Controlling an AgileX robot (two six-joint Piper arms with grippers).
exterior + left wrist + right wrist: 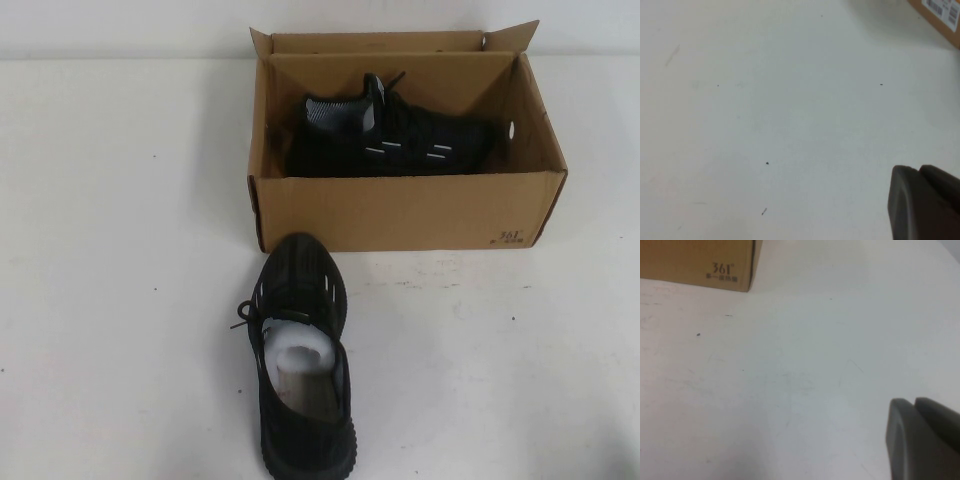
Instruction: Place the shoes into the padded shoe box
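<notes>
The brown cardboard shoe box [400,210] stands open at the back middle of the table. One black knit sneaker [400,135] with white dashes lies on its side inside it. The second black sneaker [300,350], with white stuffing inside, stands on the table in front of the box, toe pointing at the box's front wall. Neither arm shows in the high view. My left gripper [917,169] is shut and empty over bare table, with a box corner [940,17] far off. My right gripper [914,401] is shut and empty over bare table, away from the printed box corner [715,270].
The white table [120,250] stretches to the left and right of the box and the loose sneaker. The box's small flaps [515,38] stand up at its back corners.
</notes>
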